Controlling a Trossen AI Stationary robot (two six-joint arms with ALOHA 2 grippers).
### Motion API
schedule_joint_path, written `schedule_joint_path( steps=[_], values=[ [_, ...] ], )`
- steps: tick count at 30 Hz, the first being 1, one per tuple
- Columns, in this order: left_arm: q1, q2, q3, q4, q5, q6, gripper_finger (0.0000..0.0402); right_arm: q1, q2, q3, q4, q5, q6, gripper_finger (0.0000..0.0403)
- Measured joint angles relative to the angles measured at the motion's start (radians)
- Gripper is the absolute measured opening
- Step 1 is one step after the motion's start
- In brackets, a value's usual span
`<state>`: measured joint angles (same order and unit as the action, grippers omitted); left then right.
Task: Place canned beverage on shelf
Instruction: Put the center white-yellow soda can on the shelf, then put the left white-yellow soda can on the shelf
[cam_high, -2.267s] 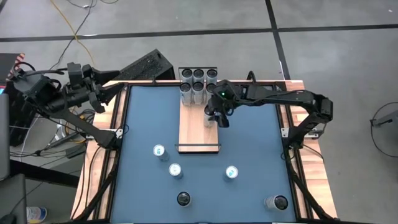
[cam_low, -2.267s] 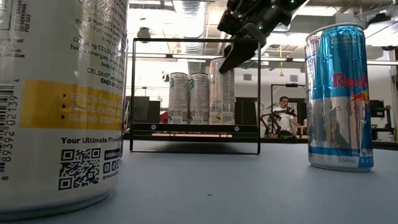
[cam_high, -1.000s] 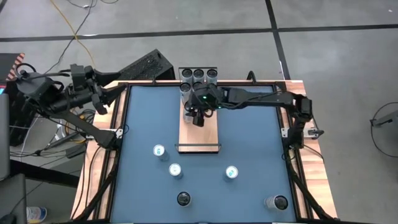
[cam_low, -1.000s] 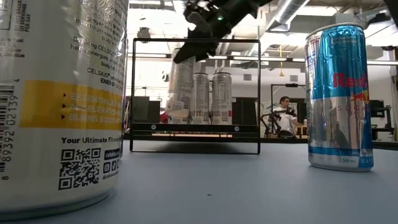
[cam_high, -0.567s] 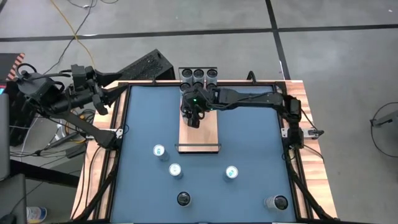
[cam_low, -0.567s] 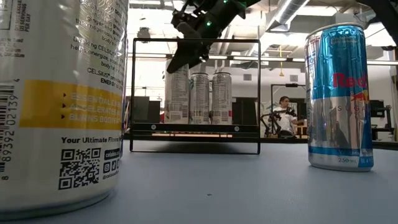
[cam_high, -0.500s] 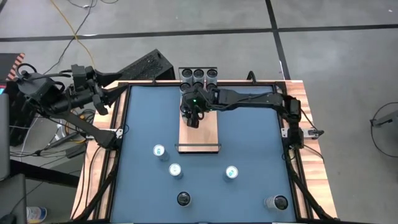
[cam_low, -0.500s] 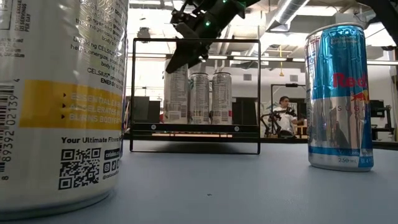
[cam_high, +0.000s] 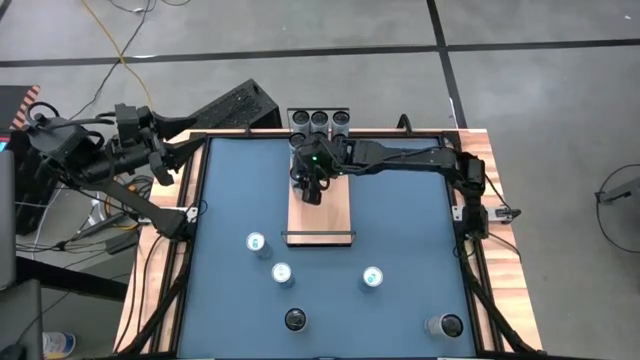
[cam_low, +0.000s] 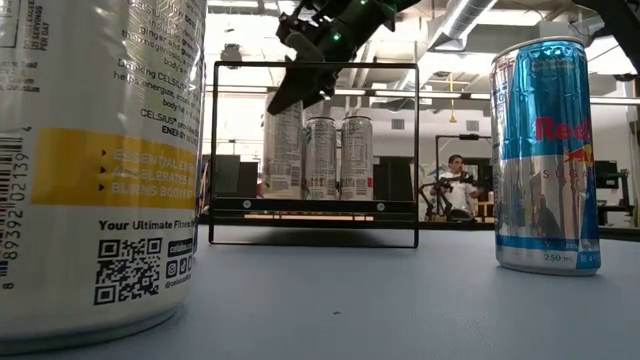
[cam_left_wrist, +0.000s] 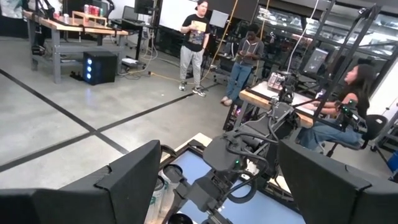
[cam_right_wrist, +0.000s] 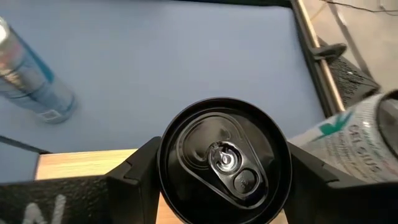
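The shelf (cam_high: 335, 215) is a light-wood board with black end rails, lying at mid-table. A row of cans (cam_high: 319, 120) stands at its far end. My right gripper (cam_high: 312, 185) is over the board's far left part, shut on a black-topped can (cam_right_wrist: 224, 158). In the low view this can (cam_low: 283, 150) stands upright at the left of the row. My left gripper (cam_left_wrist: 221, 171) stays raised beyond the table's far left corner (cam_high: 160, 150), open, with nothing between its fingers. My right gripper pinches the can's upper wall (cam_right_wrist: 157, 171) just under the rim, one finger on each side. The fingers come slanting down from the table's right side. The can is upright. The shelf's black rail (cam_low: 315, 205) hides its base, so whether it rests on the board cannot be told.
Several loose cans stand on the blue mat near the front: two pale ones (cam_high: 256, 242) (cam_high: 282, 274), another (cam_high: 372, 277), a black-topped one (cam_high: 295, 319) and one at the front right (cam_high: 445, 325). In the low view a big can (cam_low: 100, 170) and a blue one (cam_low: 545, 160) stand close.
My right gripper has carried the can a little toward the table's left edge at about the same height over the shelf. The can leaned a second ago and now stands upright beside the row. It has hardly moved in the last half second.
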<state>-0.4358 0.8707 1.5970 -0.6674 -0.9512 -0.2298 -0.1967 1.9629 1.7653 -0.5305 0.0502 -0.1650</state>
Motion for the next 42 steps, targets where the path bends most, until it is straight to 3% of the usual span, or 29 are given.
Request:
schedule_joint_path(
  steps=[3, 11, 32, 42],
  values=[
    [0.000, 0.000, 0.000, -0.001, 0.000, 0.000, 0.0309, -0.004, 0.000, 0.000, -0.001, -0.048, 0.012, 0.0250],
    [0.000, 0.000, 0.000, -0.002, 0.000, 0.000, 0.0309, -0.010, 0.005, 0.000, 0.011, -0.048, 0.018, 0.0289],
    [0.000, 0.000, 0.000, -0.002, -0.002, -0.002, 0.0309, -0.042, -0.002, 0.005, 0.037, -0.019, 0.031, 0.0292],
    [0.000, 0.000, 0.000, -0.002, -0.002, -0.003, 0.0309, -0.048, -0.002, 0.153, -0.060, 0.001, -0.047, 0.0292]
  ],
)
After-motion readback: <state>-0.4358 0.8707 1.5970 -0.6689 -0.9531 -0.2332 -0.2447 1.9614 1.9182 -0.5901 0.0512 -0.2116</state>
